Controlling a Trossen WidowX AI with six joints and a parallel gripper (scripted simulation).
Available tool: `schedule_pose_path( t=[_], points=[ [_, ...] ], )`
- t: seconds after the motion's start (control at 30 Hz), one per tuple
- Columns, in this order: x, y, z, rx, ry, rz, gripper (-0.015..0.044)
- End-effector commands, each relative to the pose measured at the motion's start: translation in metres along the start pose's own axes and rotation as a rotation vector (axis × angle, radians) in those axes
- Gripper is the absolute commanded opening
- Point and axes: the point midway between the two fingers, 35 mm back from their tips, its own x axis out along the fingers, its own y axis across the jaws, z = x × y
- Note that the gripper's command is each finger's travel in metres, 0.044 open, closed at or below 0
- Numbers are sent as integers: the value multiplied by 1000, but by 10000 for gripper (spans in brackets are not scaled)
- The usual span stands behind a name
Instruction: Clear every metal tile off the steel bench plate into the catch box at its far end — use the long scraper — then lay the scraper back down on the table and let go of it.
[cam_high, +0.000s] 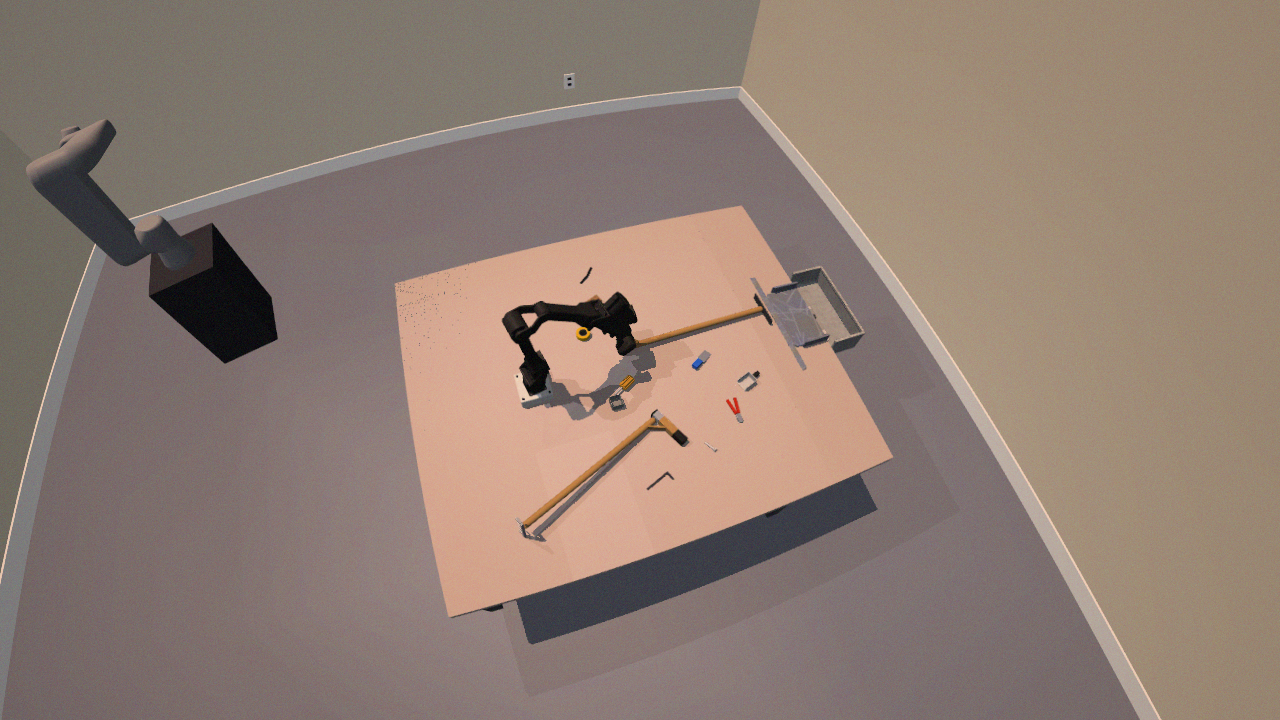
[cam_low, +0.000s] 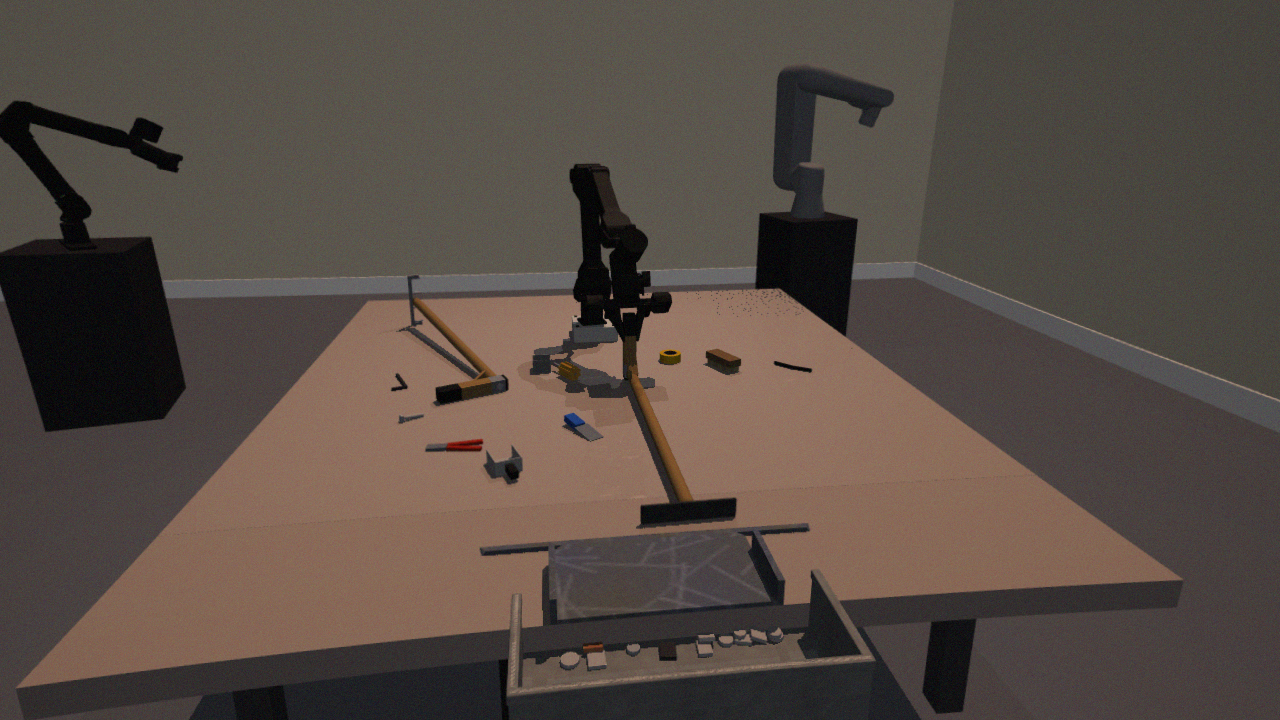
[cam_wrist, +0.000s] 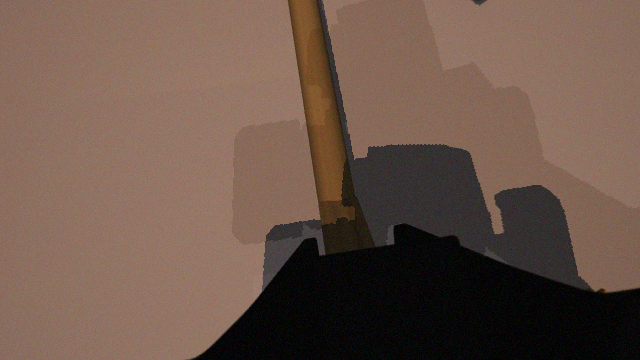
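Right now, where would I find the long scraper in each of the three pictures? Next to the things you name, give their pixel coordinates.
Top: right of centre, the long scraper (cam_high: 702, 327) (cam_low: 660, 438) (cam_wrist: 322, 125) runs from the gripper (cam_high: 633, 344) (cam_low: 630, 335) toward the steel bench plate.
Exterior: centre, slanting down to its dark blade above the plate.
Wrist: upper middle, handle only; the blade is out of frame.
Shared landmark: the scraper's wooden handle.

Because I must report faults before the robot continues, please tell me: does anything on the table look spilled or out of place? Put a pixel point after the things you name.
Yes. Many tiny dark specks (cam_high: 427, 300) (cam_low: 760, 302) are scattered at one corner of the pink table (cam_high: 501, 465) (cam_low: 295, 501), looking like spilled grit. Their material is too small to identify.
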Motion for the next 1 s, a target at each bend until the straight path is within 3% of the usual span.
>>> schedule_pose_path(
  t=[0.0,0.97],
  points=[
    [-4,-2,-1,5,-14,-4,0],
    [-6,-36,-10,15,-9,-17,0]
  ],
)
